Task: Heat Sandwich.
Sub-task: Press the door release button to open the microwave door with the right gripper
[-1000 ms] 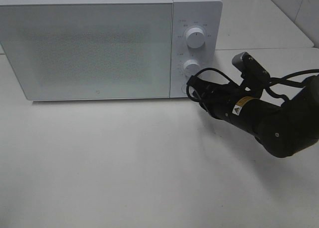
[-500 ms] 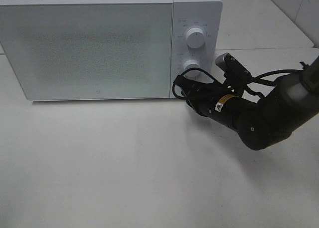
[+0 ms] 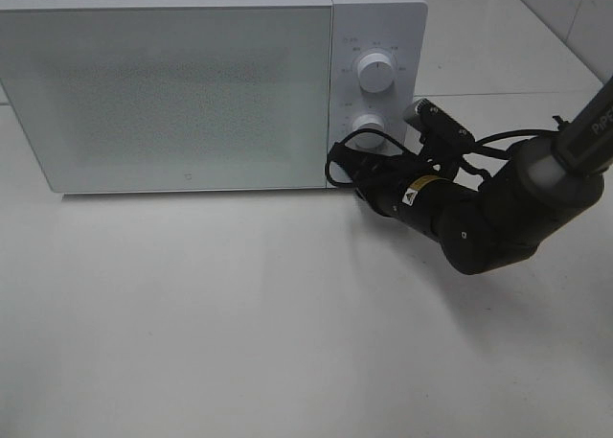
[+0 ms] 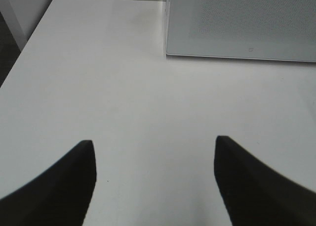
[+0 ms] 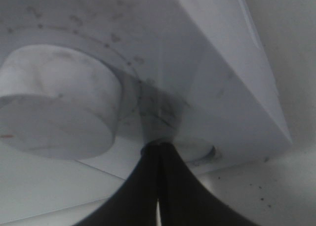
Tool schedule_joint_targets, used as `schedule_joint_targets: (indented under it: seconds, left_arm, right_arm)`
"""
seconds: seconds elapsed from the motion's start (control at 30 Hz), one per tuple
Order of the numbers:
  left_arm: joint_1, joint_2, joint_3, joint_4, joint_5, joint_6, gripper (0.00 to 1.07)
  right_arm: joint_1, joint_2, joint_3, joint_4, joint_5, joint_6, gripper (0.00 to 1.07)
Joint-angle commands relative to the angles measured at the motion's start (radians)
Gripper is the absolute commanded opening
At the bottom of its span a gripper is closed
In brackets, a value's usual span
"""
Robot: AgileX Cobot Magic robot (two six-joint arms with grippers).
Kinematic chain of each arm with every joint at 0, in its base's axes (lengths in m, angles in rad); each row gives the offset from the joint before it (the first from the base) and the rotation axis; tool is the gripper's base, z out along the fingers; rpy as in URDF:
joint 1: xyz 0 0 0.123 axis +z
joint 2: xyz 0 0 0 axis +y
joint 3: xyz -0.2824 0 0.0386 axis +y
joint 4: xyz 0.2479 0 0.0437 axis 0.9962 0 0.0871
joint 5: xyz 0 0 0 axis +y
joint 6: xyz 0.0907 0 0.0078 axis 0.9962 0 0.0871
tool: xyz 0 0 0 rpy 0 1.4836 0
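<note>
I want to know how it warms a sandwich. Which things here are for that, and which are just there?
For the job: microwave, door shut; right tool, shut, tip at the button under the lower knob. No sandwich shows.
Just there: left tool, open over the table; upper knob.

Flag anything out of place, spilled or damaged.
Nothing serious. The microwave sits closed and intact on the table. Only oddity: small dark specks on the table beside its front corner, near the shut right gripper.
</note>
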Motion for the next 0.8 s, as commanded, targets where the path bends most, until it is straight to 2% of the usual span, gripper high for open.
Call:
schedule_joint_targets:
  seconds: [0.03,0.8]
  left_arm:
    - [0.002,-0.017,0.001,-0.003,-0.016,0.001,0.65]
    - [0.002,-0.017,0.001,-0.003,-0.016,0.001,0.65]
  right_arm:
    - [-0.001,0.015,-0.031,0.034,-0.012,-0.037,0.0]
    - [-0.001,0.032,-0.047,0.178,-0.222,-0.037,0.0]
